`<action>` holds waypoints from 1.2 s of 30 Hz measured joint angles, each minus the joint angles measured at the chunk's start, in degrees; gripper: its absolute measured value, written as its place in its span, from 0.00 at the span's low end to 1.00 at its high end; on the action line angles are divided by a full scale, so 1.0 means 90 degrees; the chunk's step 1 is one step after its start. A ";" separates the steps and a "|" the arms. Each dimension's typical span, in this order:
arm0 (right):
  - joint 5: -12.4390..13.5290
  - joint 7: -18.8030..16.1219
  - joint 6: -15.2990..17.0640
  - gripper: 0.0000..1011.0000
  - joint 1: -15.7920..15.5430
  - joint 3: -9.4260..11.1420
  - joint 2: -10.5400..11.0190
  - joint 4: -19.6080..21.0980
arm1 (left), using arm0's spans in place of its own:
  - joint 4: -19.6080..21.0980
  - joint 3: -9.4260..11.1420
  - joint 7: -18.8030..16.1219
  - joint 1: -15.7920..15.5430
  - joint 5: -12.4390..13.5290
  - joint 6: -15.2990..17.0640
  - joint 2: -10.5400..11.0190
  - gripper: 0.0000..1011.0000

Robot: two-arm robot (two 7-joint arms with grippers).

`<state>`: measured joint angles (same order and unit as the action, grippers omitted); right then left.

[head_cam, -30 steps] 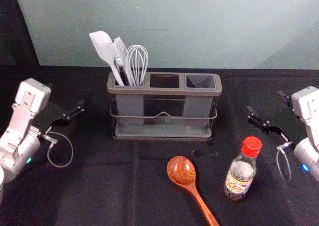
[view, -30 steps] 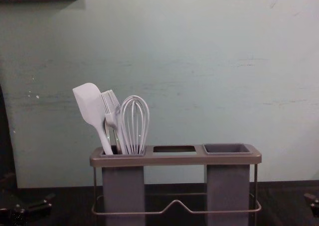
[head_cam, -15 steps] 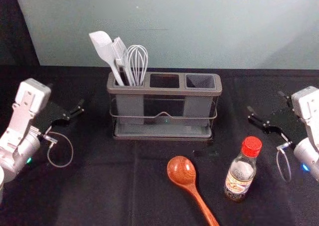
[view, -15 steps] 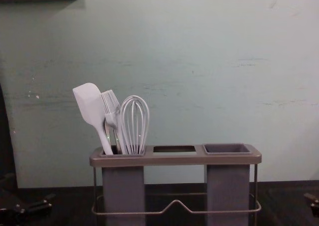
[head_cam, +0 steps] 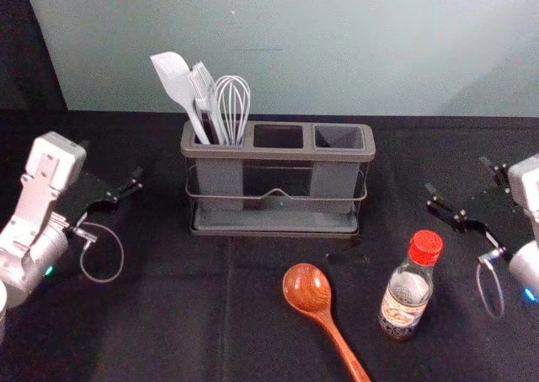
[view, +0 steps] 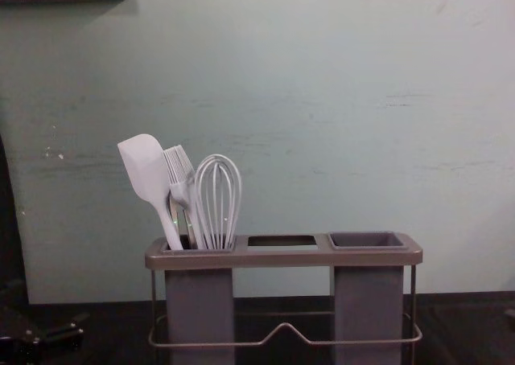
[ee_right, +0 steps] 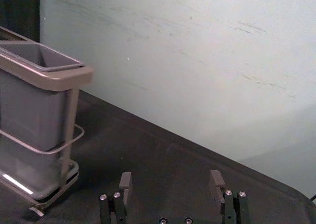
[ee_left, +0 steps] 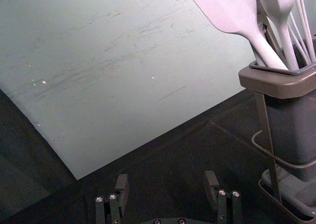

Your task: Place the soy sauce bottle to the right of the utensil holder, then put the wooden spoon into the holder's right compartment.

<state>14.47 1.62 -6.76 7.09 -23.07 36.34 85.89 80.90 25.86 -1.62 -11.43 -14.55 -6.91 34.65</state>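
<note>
The soy sauce bottle (head_cam: 408, 291), red-capped, stands upright in front of the utensil holder (head_cam: 274, 155), off toward its right end. Left of the bottle lies the wooden spoon (head_cam: 308, 289), bowl toward the holder. The holder's right compartment (head_cam: 338, 136) has nothing in it. My right gripper (head_cam: 457, 174) is raised to the right of holder and bottle; in its wrist view the right gripper (ee_right: 171, 180) is open and empty. My left gripper (head_cam: 111, 165) stays parked left of the holder; the left gripper (ee_left: 167, 182) is open and empty in its wrist view.
A white spatula (head_cam: 175, 81), a brush (head_cam: 205, 96) and a whisk (head_cam: 232, 104) stand in the holder's left compartment. Behind the black-covered table (head_cam: 168, 315) rises a pale wall (head_cam: 295, 45). Dark cloth hangs at the far left.
My right arm and gripper have shifted a little outward to the right, away from the holder. The left arm, bottle, spoon and holder have stayed put.
</note>
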 joint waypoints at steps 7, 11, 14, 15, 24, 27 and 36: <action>0.0103 0.0096 -0.0142 0.99 -0.0786 0.0389 0.0273 0.0716 | 0.0000 0.0000 0.0000 0.0000 0.0000 0.0000 0.0000 0.99; 0.0117 0.0172 -0.0283 0.99 -0.1196 0.0571 0.0367 0.1094 | 0.0000 0.0000 0.0000 0.0000 0.0000 0.0000 0.0000 0.99; 0.0098 0.0239 -0.0379 0.99 -0.1497 0.0701 0.0428 0.1371 | 0.0000 0.0000 0.0000 0.0000 0.0000 0.0000 0.0000 0.99; 0.0092 0.0248 -0.0396 0.99 -0.1575 0.0732 0.0447 0.1433 | 0.0000 0.0000 0.0000 0.0000 0.0000 0.0000 0.0000 0.99; 0.0173 0.0254 -0.0642 0.99 -0.2498 0.1204 0.0706 0.2166 | 0.0000 0.0000 0.0000 0.0000 0.0000 0.0000 0.0000 0.99; 0.0264 0.0243 -0.0740 0.99 -0.2823 0.1399 0.0797 0.2363 | 0.0000 0.0000 0.0000 0.0000 0.0000 0.0000 0.0000 0.99; 0.0833 -0.0208 -0.1159 0.99 -0.3797 0.1938 0.1053 0.2842 | 0.0000 0.0000 0.0000 0.0000 0.0000 0.0000 0.0000 0.99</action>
<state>21.96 -0.24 -17.19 -27.08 -5.63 45.81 111.47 80.90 25.86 -1.62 -11.43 -14.55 -6.91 34.64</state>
